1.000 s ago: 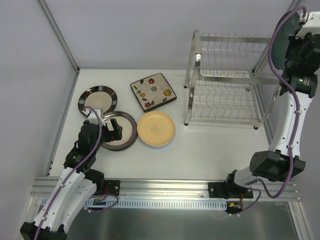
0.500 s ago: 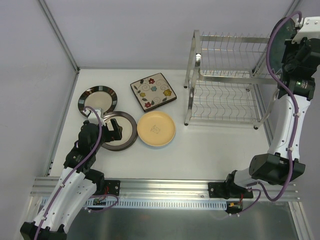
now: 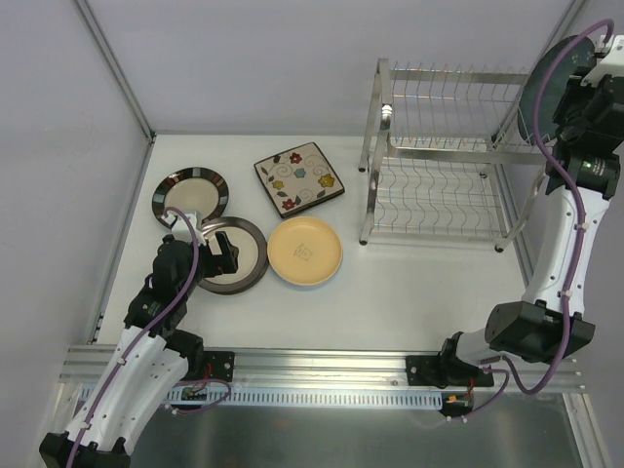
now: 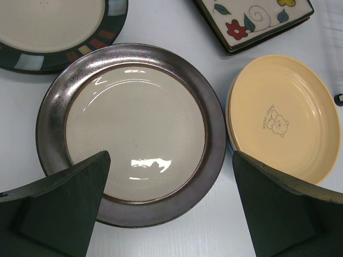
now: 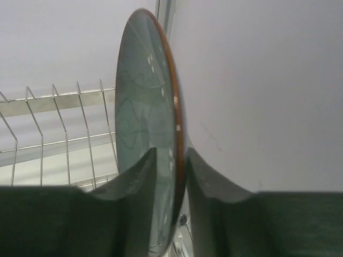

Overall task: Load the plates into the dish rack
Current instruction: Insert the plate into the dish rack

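A white table [image 3: 409,292] stands inside a booth of plain, pale lilac-grey walls [image 3: 244,58] joined by slim aluminium posts [image 3: 117,68]. A slotted aluminium rail [image 3: 322,366] runs along its near edge, with a dull grey surface [image 3: 341,439] below. The light is soft and even.

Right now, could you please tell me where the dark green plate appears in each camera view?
Top external: the dark green plate is at upper right, on edge, by the right end of the dish rack.
Left wrist: not in it.
Right wrist: centre, upright, between the fingers.
Shared landmark: the dish rack's upper wires, left of the plate in both.
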Action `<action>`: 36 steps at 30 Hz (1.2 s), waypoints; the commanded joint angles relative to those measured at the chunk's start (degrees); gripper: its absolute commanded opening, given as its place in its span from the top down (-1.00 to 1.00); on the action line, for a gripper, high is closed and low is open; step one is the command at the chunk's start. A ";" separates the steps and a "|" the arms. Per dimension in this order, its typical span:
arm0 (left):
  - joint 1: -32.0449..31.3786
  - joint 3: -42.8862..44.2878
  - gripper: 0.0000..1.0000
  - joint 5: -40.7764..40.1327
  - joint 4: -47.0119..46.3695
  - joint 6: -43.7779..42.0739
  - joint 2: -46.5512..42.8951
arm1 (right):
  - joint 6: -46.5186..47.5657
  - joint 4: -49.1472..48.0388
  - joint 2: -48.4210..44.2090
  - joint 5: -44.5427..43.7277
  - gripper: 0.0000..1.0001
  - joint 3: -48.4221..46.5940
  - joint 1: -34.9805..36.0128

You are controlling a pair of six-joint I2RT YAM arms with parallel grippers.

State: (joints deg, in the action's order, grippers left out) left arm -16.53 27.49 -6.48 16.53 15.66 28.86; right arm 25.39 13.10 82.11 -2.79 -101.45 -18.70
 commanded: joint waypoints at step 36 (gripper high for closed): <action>-0.08 2.92 -0.98 3.93 -1.42 2.97 5.76 | -27.75 9.75 -20.92 6.64 -0.99 5.97 0.85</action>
State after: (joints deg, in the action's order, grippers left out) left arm -16.53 27.99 -4.34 16.56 17.17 33.54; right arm 4.73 21.69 64.95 -0.19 -99.13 -18.92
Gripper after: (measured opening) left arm 0.991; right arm 0.993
